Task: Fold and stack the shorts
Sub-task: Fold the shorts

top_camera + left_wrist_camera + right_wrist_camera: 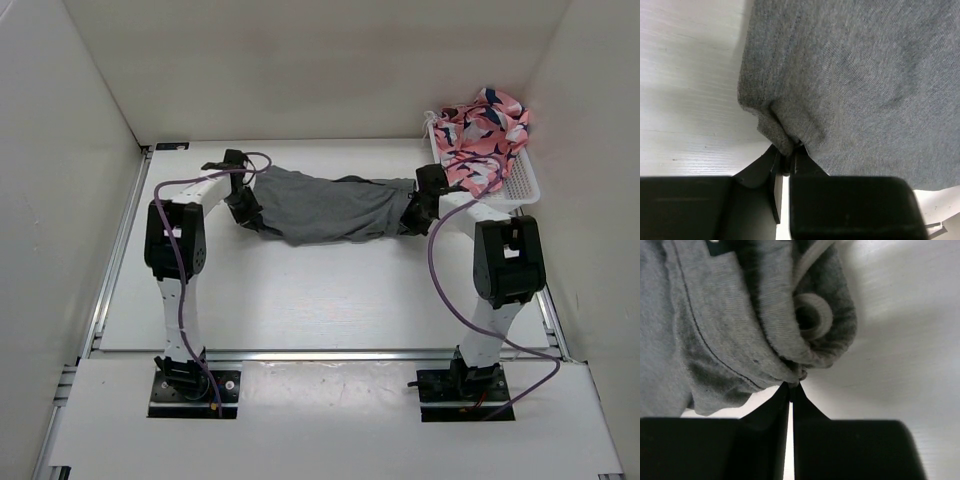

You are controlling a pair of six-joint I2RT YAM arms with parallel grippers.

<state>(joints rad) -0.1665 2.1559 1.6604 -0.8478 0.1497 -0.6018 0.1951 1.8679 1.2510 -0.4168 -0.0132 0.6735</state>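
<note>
The grey shorts [325, 207] lie stretched left to right across the far middle of the table. My left gripper [252, 216] is shut on the shorts' left end; in the left wrist view its jaws pinch a hem corner of the shorts [850, 75] at the left gripper [788, 156]. My right gripper [412, 218] is shut on the right end. In the right wrist view the right gripper [792, 386] pinches a fold of the shorts [715, 330] just below the gathered waistband and a pale drawstring loop [815, 315].
A white basket [520, 185] stands at the far right and holds pink patterned clothing [485, 130]. White walls close in the table [300, 300] on the left, back and right. Purple cables loop off both arms.
</note>
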